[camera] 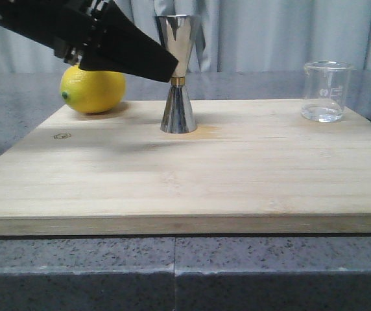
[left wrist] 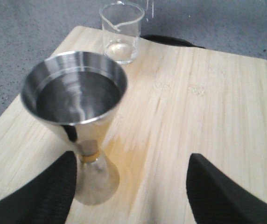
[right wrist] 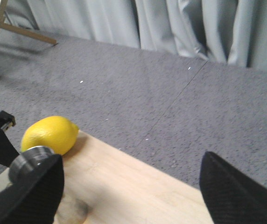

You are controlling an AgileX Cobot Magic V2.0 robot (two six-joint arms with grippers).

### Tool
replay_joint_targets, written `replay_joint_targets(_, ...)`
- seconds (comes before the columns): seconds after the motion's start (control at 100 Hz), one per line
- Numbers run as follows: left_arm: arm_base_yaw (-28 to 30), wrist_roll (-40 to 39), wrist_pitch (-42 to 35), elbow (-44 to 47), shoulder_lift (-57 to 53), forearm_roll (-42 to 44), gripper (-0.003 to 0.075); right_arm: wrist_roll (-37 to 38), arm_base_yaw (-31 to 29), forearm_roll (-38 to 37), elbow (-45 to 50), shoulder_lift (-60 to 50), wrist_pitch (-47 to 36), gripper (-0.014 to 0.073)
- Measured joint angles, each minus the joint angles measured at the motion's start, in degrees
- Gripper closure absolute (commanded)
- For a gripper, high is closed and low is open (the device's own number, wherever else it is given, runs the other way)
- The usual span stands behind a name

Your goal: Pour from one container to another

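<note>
Beaker [camera: 327,91] upright at board's [camera: 185,175] far right corner, long axis vertical, pouring lip toward jigger; thin clear liquid layer at bottom. Jigger [camera: 178,74] upright mid-board, wide cup up, liquid inside. Lemon [camera: 93,90] on board's far left corner. My left gripper [left wrist: 131,186] open, one finger beside jigger's waist, not clamping. My right gripper [right wrist: 131,186] open, holding nothing.
</note>
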Motion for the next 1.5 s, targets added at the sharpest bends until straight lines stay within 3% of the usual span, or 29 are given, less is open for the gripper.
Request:
replay_joint_targets(0.2, 0.0, -17.3, 0.2, -3.5, -7.1, 19.7, 0.0253, 2.9, 0.0, -0.4, -0.1, -0.2, -2.9, 0.0041)
replay_joint_targets(0.55, 0.0, -56.9, 3.3, -8.1, -20.7, 56.8, 0.0258, 5.0, -0.5, -0.4, -0.1, -5.1, -5.4, 0.0041)
replay_joint_targets(0.67, 1.4, -71.8, 4.1, -8.0, -24.6, 64.8, 0.0258, 7.1, -2.5, -0.4, -0.1, -7.5, -6.4, 0.0041)
replay_joint_targets(0.79, 6.1, -81.4, 4.2, -6.0, -27.7, 68.6, 0.0258, 8.4, -5.0, -0.4, 0.0, -10.7, -8.0, 0.0042)
replay_joint_targets(1.1, 16.2, -89.4, 0.6, 2.6, -36.5, 69.1, 0.0258, 9.1, -14.8, -0.4, 7.9, -21.4, -9.7, 0.0042)
replay_joint_targets(1.5, 17.0, -93.3, -5.8, 11.4, -47.2, 68.4, 0.0258, 13.0, -17.9, -0.4, 13.5, -28.9, -7.6, 0.0042)
